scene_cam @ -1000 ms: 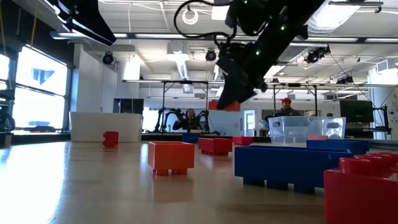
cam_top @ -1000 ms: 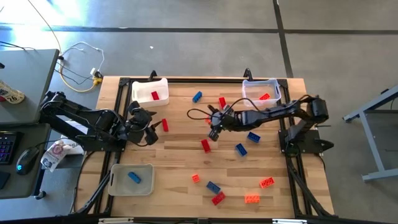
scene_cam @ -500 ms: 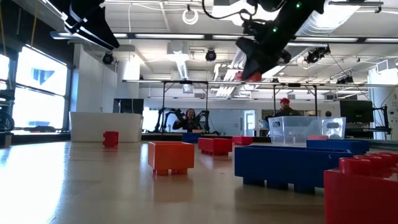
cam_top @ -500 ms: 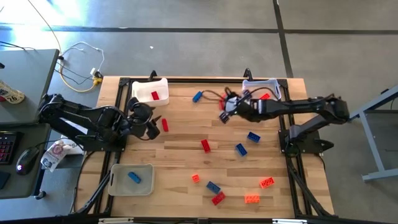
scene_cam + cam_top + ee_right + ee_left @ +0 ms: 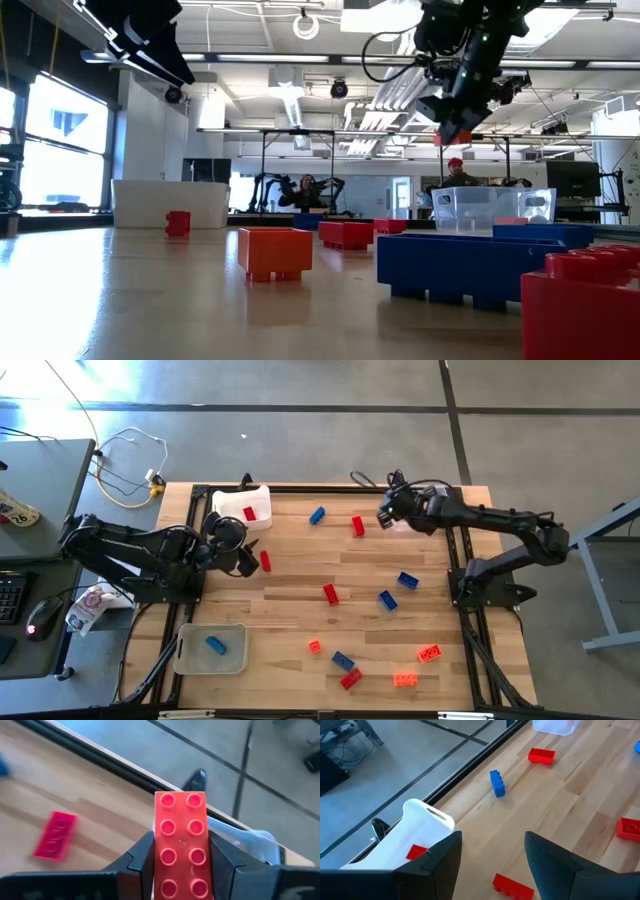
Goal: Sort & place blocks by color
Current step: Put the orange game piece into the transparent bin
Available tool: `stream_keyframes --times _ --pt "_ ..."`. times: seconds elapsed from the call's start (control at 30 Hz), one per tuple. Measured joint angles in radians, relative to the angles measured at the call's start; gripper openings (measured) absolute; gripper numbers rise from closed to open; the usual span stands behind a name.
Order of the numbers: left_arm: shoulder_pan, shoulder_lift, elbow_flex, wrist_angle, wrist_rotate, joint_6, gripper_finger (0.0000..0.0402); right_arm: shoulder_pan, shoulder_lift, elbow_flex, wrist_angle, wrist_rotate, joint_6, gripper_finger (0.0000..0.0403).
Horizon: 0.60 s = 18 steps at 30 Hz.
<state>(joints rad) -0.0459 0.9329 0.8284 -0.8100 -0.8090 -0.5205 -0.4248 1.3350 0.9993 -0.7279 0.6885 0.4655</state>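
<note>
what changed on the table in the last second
The right tool, shut on an orange block, swung from mid-table to the far right tray. The left tool edged toward the far left tray, fingers open, near a red block. The loose blocks did not move.

— What's around your bench [image 5: 300, 570]?

— You've got grey concrete floor [image 5: 300, 420] on every side and a desk [image 5: 40, 480] off its left edge. Bright windows [image 5: 50, 140] and ceiling strip lights [image 5: 270, 62] fill the room behind.
</note>
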Motion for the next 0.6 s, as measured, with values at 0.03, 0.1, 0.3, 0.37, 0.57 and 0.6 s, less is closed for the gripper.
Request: stream_keyframes --times 0.03,0.1,0.3,0.37,0.57,0.6 --pt "0.003 0.000 0.000 0.000 0.000 0.000 0.0201 -0.021 0.000 0.000 -0.008 -0.006 -0.001 0.0111" --pt "0.011 0.000 0.000 0.000 0.000 -0.001 0.0201 -0.061 0.000 0.000 -0.023 -0.013 -0.001 0.0111" --pt "0.016 0.000 0.000 0.001 0.001 -0.099 0.0201 -0.173 0.031 0.000 -0.059 -0.042 -0.002 0.0111" --pt "0.016 0.000 0.000 0.002 0.017 -0.155 0.0201 -0.206 0.055 0.000 -0.083 -0.061 -0.018 0.0111" --pt "0.016 0.000 0.000 0.003 0.107 -0.215 0.0201 -0.275 0.141 0.000 -0.091 -0.101 -0.047 0.0111" --pt "0.016 0.000 0.000 0.004 0.123 -0.228 0.0201 -0.285 0.155 0.000 -0.092 -0.116 -0.049 0.0111"
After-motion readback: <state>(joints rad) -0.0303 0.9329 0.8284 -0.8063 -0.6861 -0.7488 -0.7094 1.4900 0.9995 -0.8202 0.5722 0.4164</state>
